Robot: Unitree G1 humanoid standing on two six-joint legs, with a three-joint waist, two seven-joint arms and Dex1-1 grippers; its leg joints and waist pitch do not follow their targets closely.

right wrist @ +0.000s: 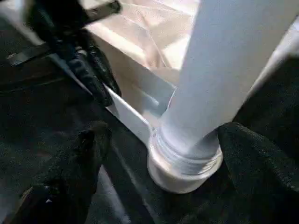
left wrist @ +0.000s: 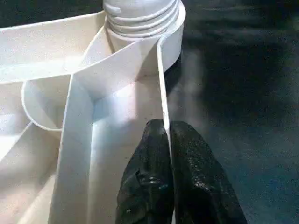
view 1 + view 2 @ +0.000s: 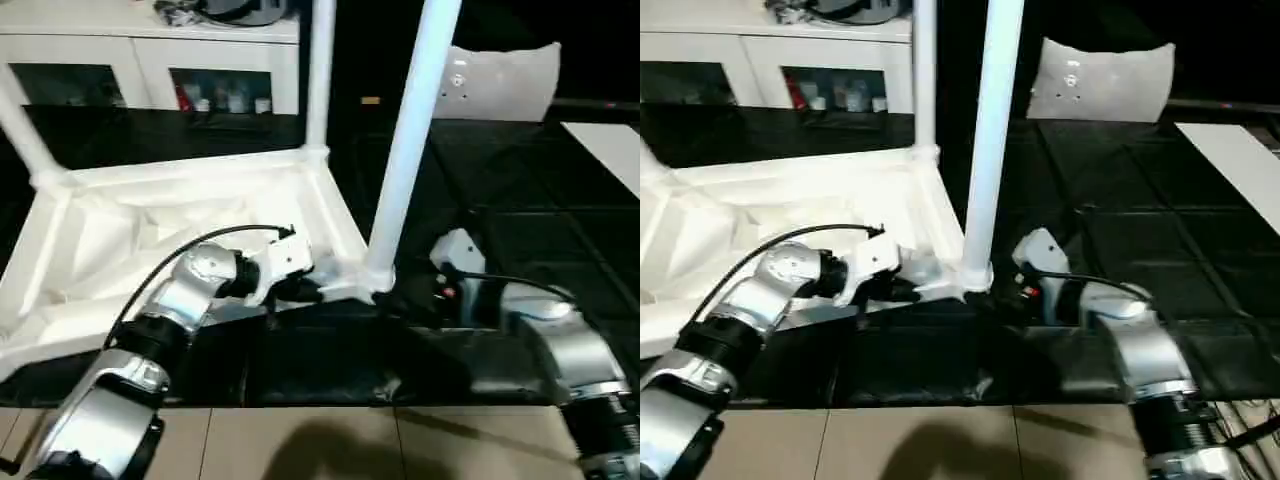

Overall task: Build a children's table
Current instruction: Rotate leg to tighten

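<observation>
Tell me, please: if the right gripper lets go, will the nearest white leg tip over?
Probably not: the leg stands upright with its ribbed end seated in the corner socket. Being long and slim, it may wobble. The left gripper, fingers pinching the table top's rim, should steady the top.

Dim, soft-focus (white plastic glaring)

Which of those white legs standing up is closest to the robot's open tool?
The near-corner leg, thickest in view: the open right tool straddles its threaded base. The other legs rise from farther corners.
</observation>
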